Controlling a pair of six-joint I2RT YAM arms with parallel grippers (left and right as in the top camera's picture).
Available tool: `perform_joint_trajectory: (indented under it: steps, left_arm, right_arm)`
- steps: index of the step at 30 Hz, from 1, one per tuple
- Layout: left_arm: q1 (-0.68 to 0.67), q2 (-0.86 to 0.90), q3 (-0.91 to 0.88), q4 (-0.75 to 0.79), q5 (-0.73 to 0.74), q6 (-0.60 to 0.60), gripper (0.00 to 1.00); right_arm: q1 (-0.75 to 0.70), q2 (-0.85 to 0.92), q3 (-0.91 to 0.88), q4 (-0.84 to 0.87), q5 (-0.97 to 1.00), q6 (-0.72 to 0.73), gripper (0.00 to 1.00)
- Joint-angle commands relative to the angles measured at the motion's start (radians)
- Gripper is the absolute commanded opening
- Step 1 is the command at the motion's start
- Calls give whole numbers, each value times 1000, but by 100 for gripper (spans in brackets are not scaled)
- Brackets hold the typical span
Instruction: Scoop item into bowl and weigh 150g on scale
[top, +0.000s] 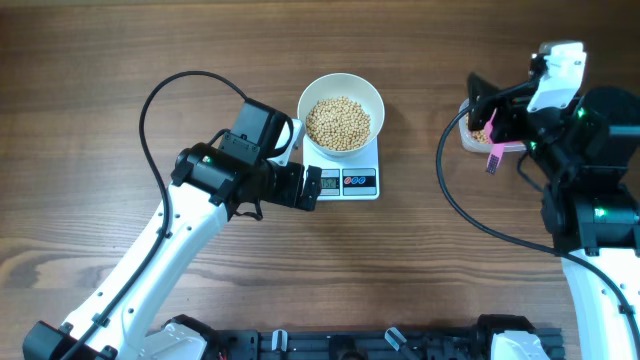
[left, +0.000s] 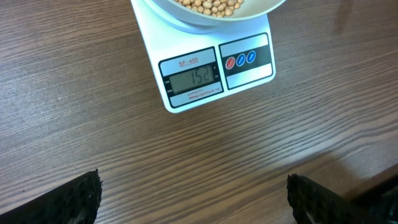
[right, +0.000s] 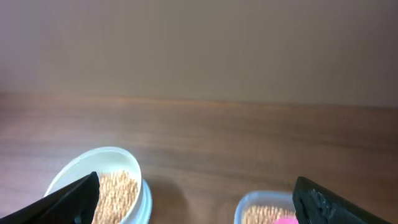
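Soybeans (top: 339, 123): a heap of small tan-yellow beans fills the bottom of the white bowl. More of the same beans lie in the clear tub at the right.
White bowl (top: 306, 100): round and upright, it sits on the rear part of the scale. In the right wrist view it shows at lower left (right: 99, 160) with its beans (right: 118, 190).
Kitchen scale (top: 362, 183): flat, white and square, it stands on the tabletop near the middle, with its front strip bare. In the left wrist view (left: 155, 43) the grey display (left: 191, 77) reads 152, and round red and blue buttons (left: 240, 60) sit just beside it.
Left hand (top: 314, 186): the fingers are spread wide with nothing between them. It points at the scale's display end. In its own view (left: 193, 199) the two dark fingertips (left: 68, 202) stand at the lower corners, over bare wood.
Right hand (top: 482, 112): the fingers are spread wide and grip nothing. It is over the clear tub, well apart from the scale. In its own view (right: 199, 205) the fingers (right: 68, 202) frame the bowl and the tub.
Clear tub (top: 466, 140): it stands at the right side of the tabletop, partly hidden under the right hand, with beans inside.
Pink utensil (top: 494, 158): its end sticks out over the tub's front edge.
Tabletop (top: 100, 60): dark brown wood grain.
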Motion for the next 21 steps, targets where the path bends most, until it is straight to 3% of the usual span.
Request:
perform_joint_trajectory:
  steps: [1,7,13,21]
  left_arm:
    - [-3,4,-3,-1,12,-3,100]
    - [-3,4,-3,-1,12,-2,100]
    - [-3,4,-3,-1,12,-2,100]
    - [-3,4,-3,-1,12,-2,100]
  right_arm:
    - [3,11,19,-68,30,-10,100]
    - [3,54,19,-151,42,3,100]
    - [3,129,19,-273,190,68,100]
    - [3,158,19,-268,197,68,100]
